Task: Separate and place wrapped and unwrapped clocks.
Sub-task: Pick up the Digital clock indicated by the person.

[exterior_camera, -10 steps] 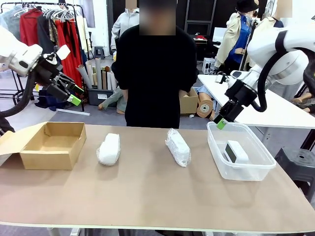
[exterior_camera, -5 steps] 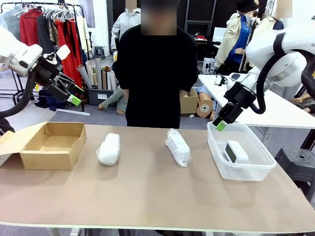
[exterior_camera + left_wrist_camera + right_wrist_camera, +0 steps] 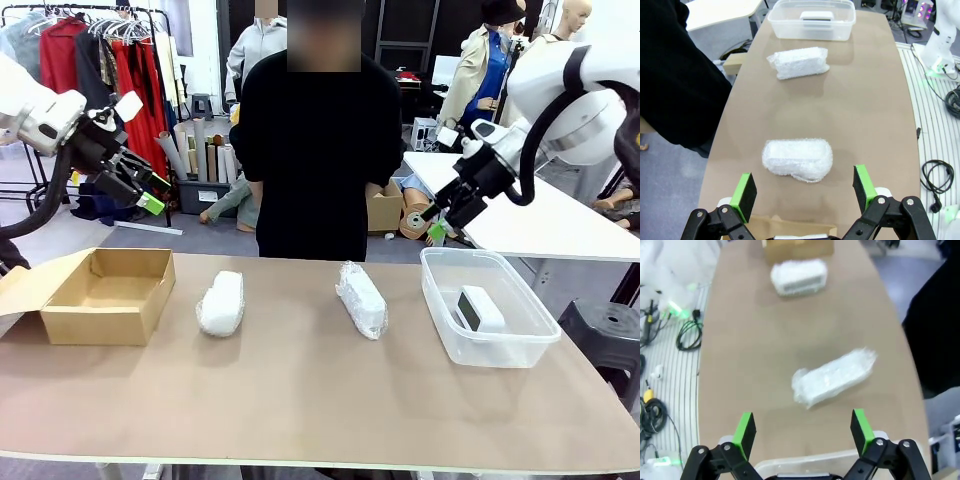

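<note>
Wrapped clocks (image 3: 222, 303) (image 3: 362, 298) on my counter (image 3: 300, 400) look soft, probably light; I'd pinch across the middle. My left hand (image 3: 155, 193) and right hand (image 3: 436, 226) hang released.

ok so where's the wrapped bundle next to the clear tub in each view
Front view: wrapped bundle in the middle, just left of the clear tub.
Left wrist view: upper middle, just below the tub.
Right wrist view: centre, lying slantwise, above the tub's rim.
Shared landmark: the clear tub, which sits closest to this bundle in every view.
</note>
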Controlling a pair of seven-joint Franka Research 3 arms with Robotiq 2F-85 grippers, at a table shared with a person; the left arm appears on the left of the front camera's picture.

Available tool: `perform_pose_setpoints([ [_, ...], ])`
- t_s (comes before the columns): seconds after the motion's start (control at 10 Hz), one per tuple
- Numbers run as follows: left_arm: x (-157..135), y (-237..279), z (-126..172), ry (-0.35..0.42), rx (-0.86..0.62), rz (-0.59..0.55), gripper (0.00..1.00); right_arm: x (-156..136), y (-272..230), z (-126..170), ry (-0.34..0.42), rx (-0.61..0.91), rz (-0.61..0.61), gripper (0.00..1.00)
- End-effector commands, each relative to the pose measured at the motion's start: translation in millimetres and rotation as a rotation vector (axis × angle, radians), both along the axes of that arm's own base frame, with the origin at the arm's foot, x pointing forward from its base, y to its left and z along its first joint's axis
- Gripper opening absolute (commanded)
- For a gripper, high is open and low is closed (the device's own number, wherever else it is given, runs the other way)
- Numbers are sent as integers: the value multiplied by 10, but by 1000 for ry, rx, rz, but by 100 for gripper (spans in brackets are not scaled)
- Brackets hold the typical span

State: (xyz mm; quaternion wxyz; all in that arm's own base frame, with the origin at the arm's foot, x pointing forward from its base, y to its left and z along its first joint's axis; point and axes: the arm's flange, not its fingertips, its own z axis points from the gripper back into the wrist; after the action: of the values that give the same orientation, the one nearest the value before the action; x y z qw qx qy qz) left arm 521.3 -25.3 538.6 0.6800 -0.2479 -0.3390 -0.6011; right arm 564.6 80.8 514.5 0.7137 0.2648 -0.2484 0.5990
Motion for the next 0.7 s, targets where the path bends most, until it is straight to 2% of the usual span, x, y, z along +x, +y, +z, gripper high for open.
perform_pose_setpoints([
  [0.0, 0, -2, 24, 1, -5, 5, 100, 184, -102, 122, -48, 122, 16, 100],
  [0.1, 0, -2, 24, 1, -5, 5, 100, 245, -176, 246, -23, 185, 20, 100],
  [0.4, 0, -2, 24, 1, -5, 5, 100, 313, -367, 470, 6, 233, 31, 100],
  [0.6, 0, -2, 24, 1, -5, 5, 100, 286, -472, 597, -27, 227, 58, 100],
])
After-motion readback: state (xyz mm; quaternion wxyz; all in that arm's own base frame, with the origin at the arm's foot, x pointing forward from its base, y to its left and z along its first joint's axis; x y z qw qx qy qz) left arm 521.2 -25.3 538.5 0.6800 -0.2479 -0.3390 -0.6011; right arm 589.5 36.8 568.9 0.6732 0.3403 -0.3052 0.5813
